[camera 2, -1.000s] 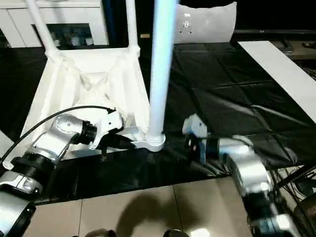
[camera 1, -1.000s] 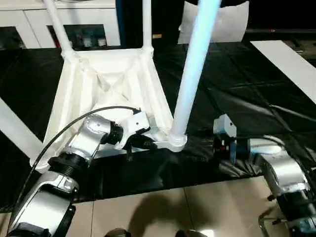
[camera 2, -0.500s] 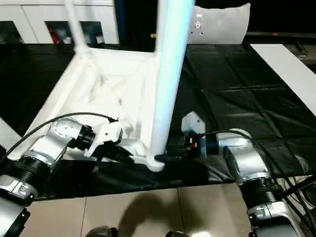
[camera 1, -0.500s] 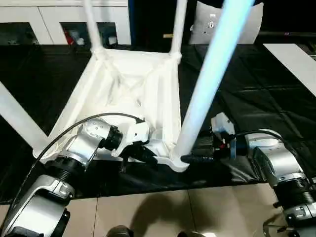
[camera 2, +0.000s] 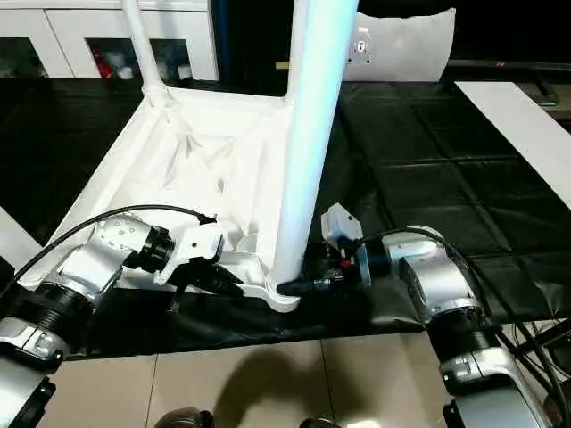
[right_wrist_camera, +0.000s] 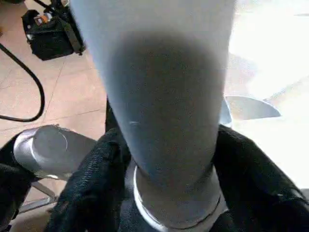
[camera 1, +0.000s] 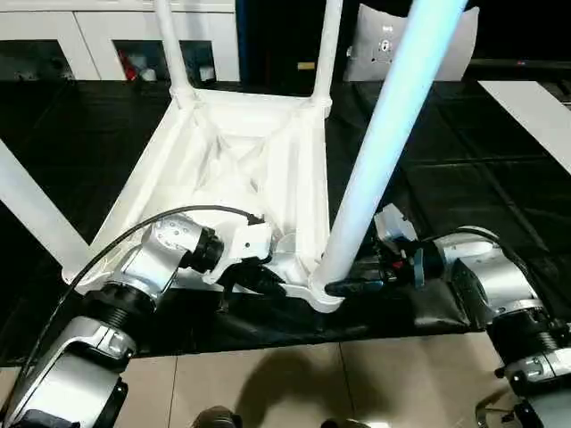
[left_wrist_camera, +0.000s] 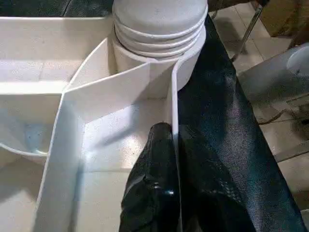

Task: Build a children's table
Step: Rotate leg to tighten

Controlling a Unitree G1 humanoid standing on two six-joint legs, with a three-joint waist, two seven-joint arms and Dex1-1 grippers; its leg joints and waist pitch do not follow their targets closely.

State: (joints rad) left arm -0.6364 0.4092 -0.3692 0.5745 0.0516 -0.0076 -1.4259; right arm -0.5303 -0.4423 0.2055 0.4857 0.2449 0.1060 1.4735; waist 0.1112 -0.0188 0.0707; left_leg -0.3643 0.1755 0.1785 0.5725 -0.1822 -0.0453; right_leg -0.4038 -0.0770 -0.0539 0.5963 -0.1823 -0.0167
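Note:
The children's table lies upside down on the black mat, its ribbed white tabletop [camera 1: 241, 160] facing up. White tube legs stand in its corner sockets: two far ones [camera 1: 169, 45] [camera 1: 326, 45], one at the left [camera 1: 31, 214], and the near-right leg [camera 1: 384, 134] rising toward me. My left gripper [camera 1: 268, 281] is shut on the tabletop's thin near rim wall [left_wrist_camera: 175, 96], just beside the corner socket [left_wrist_camera: 159, 29]. My right gripper [camera 1: 343, 287] comes in from the right at that leg's base, its black fingers [right_wrist_camera: 94, 179] pressed against both sides of the tube [right_wrist_camera: 164, 96].
The black mat [camera 1: 464, 178] covers the raised work surface around the table, and tiled floor [camera 1: 268, 383] shows below its near edge. White cabinets [camera 1: 53, 36] stand at the back left, a white panel [camera 1: 384, 45] at the back, and a white board [camera 1: 535, 116] lies at the right.
My right gripper has moved left to the base of the near-right leg and its fingers have closed in around the tube. The left gripper kept its hold. The camera shifted.

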